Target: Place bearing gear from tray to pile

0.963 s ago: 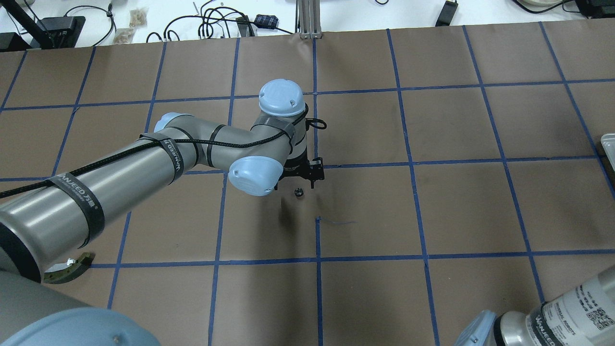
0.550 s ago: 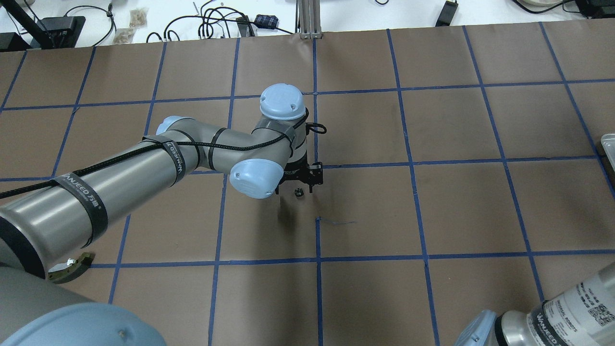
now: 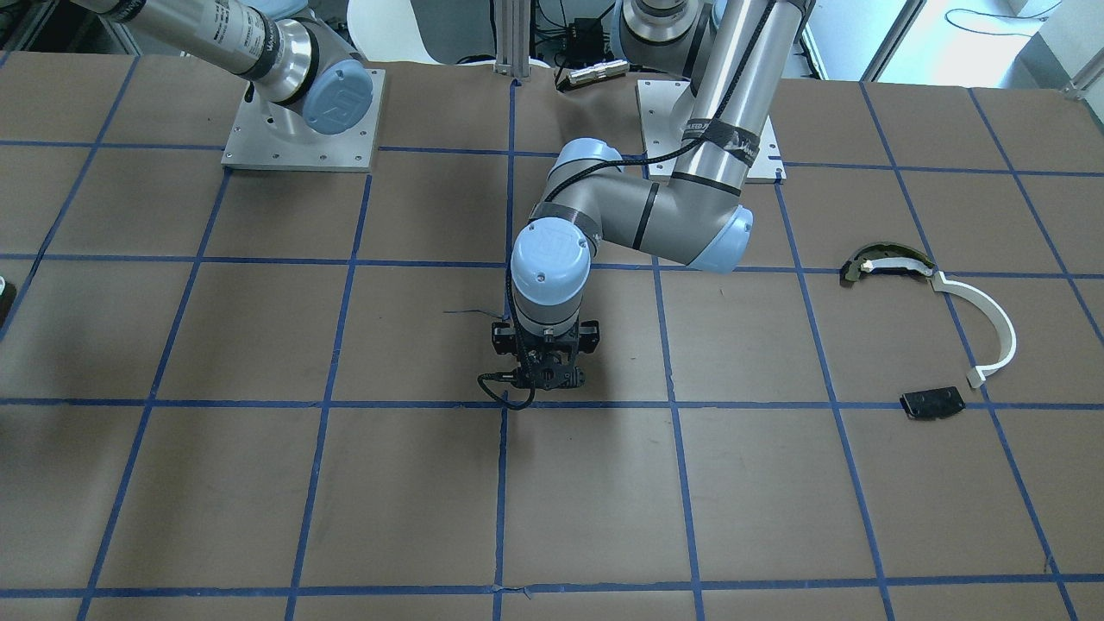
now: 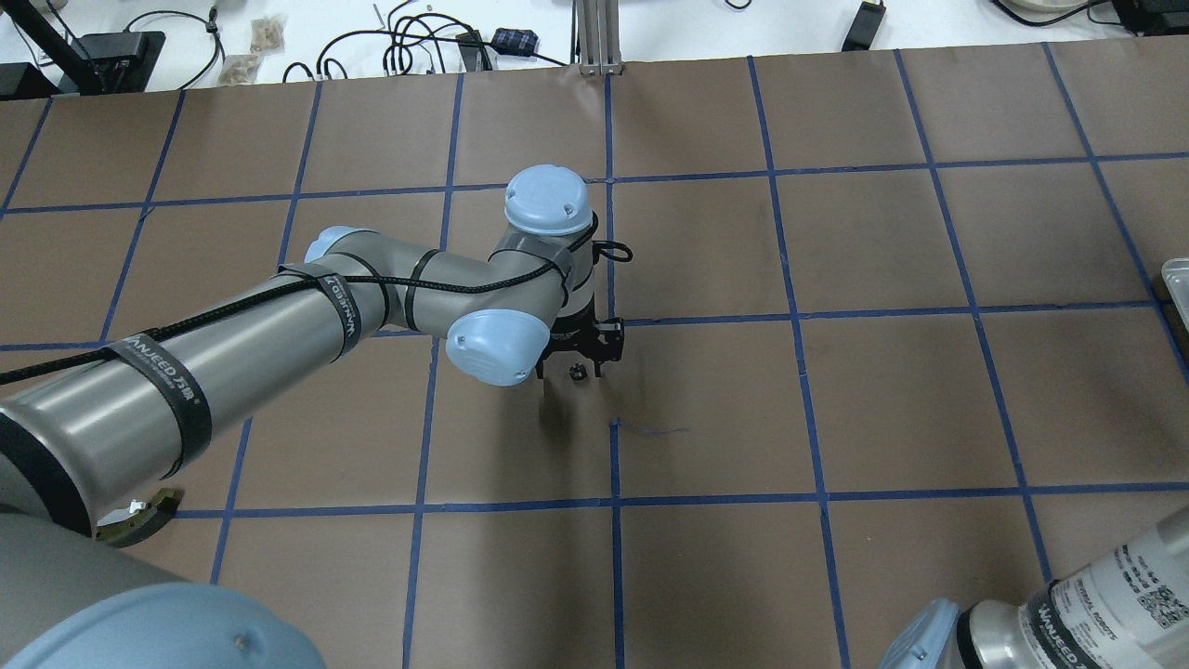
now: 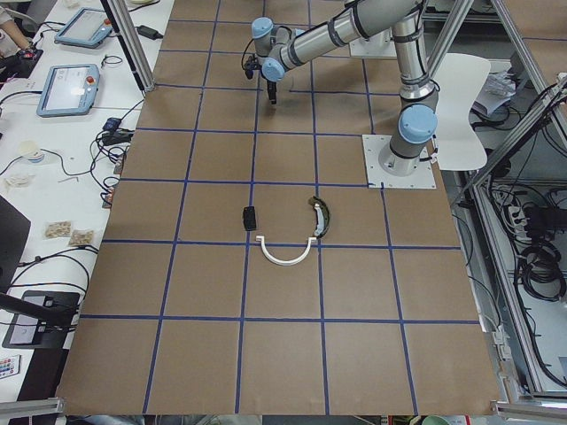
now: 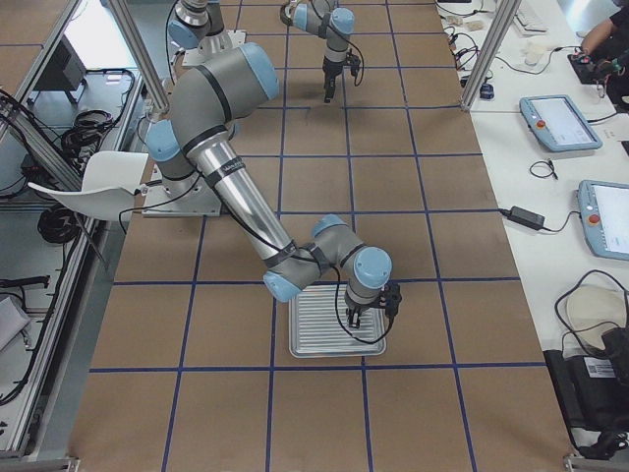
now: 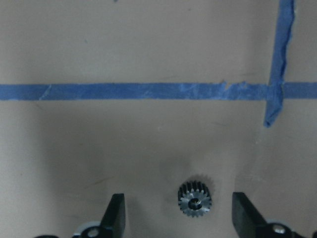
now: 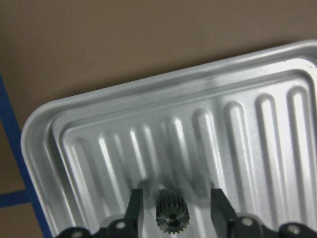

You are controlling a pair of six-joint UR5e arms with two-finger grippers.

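A small dark bearing gear (image 7: 194,200) lies on the brown table paper, between the fingers of my left gripper (image 7: 179,213), which is open and low over it; the gear also shows in the overhead view (image 4: 577,373). My right gripper (image 8: 174,199) is open over the ribbed metal tray (image 8: 99,129), with a second gear (image 8: 171,216) between its fingers, gaps on both sides. The pile lies apart on my left: a white arc strip (image 3: 992,323), a dark curved piece with a beige top (image 3: 884,261) and a flat black plate (image 3: 931,403).
The tray (image 6: 334,334) sits near the table's right end under the right arm. Blue tape lines (image 7: 148,91) grid the table. A loose end of tape (image 4: 650,429) lies near the left gripper. Cables and boxes lie past the far edge (image 4: 418,42).
My left wrist has come slightly nearer and lower, so the open fingers now stand on either side of the gear. The gear has not moved.
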